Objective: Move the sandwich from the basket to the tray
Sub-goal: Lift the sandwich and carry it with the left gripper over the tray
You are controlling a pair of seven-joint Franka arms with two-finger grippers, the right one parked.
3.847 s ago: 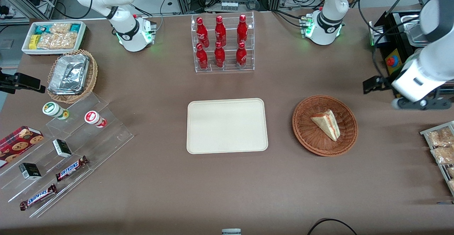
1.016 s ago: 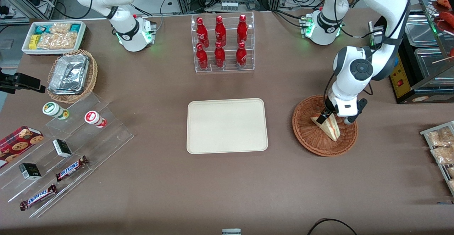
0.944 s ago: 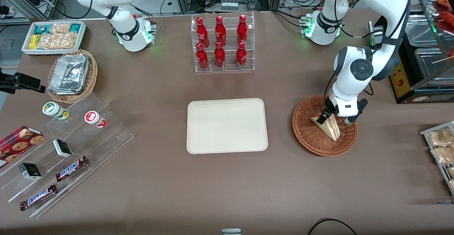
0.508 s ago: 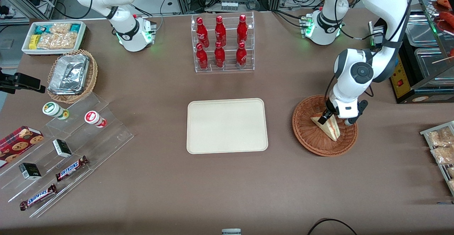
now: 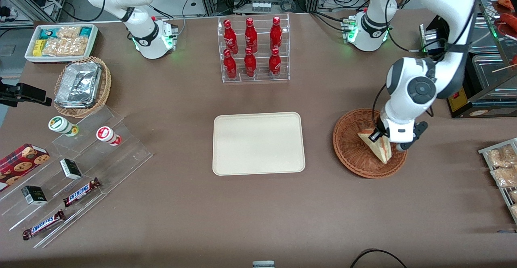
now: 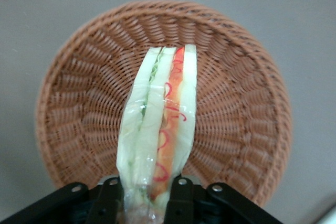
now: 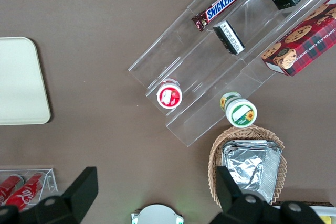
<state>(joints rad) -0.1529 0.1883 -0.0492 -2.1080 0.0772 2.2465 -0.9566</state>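
Note:
The sandwich [image 5: 376,146], a plastic-wrapped wedge with red, orange and green layers [image 6: 160,124], hangs just above the reddish-brown wicker basket [image 5: 351,155], tilted on edge. My left gripper [image 5: 383,140] is shut on its thick end; in the left wrist view the two black fingers [image 6: 181,200] press on both bread faces, and the gripper [image 6: 144,203] is centred over the basket [image 6: 252,87]. The cream tray [image 5: 258,143] lies bare beside the basket, toward the parked arm's end; its corner also shows in the right wrist view [image 7: 21,77].
A clear rack of red bottles [image 5: 253,49] stands farther from the front camera than the tray. Acrylic steps with snacks [image 5: 72,171], a foil-tray basket [image 5: 83,86] and a white snack bin [image 5: 60,41] sit toward the parked arm's end. Packets on a rack [image 5: 503,171] lie at the working arm's end.
The gripper came down from the table's edge into the basket and closed on the sandwich. In the last half second it lifted and tipped the sandwich, shifting slightly nearer the front camera.

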